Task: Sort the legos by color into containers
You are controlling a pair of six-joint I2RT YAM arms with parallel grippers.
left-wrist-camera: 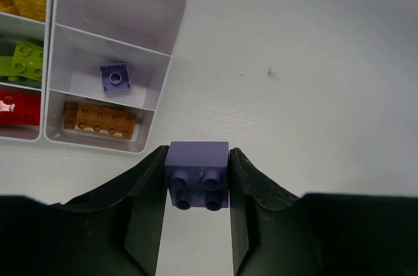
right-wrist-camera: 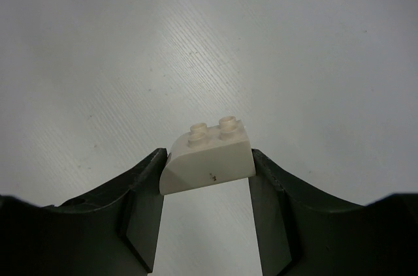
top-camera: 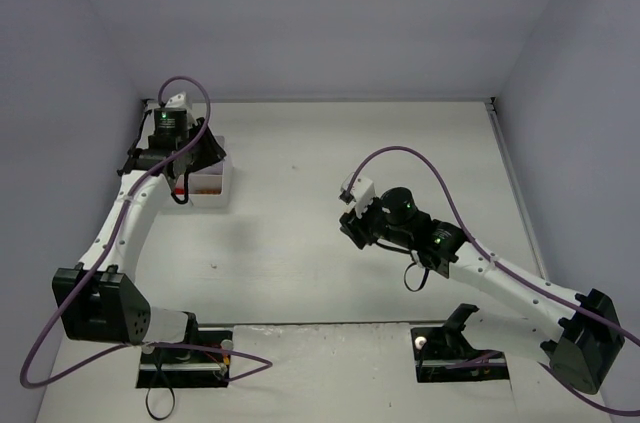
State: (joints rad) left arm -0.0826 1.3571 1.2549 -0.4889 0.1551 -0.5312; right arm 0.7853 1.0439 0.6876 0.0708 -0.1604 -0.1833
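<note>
On the tabletop [top-camera: 330,273] the white tray [left-wrist-camera: 171,57] sits at the far left, and the main risk is a brick landing in the wrong place. From the wrist view, the left pincer [left-wrist-camera: 198,181] hangs just short of the tray's near wall. Letting go there would likely drop its load onto the tabletop or into the nearest compartment with the brown-orange brick [left-wrist-camera: 100,120], not one compartment further in, where the small lilac brick [left-wrist-camera: 115,77] lies. The left arm also crowds the tray, so the two arms could knock together if the right arm came across now. The only bare compartment [left-wrist-camera: 114,8] is the furthest one. The left pincer is clenched on a held lilac brick [left-wrist-camera: 197,166], studs toward the camera, a finger flat on each side. The right pincer [right-wrist-camera: 206,181], well apart over mid-tabletop, grasps a white sloped brick [right-wrist-camera: 209,158]. That brick sits skewed between the fingers, and its slanted face gives poor purchase, so it could twist or slip free in transit.
</note>
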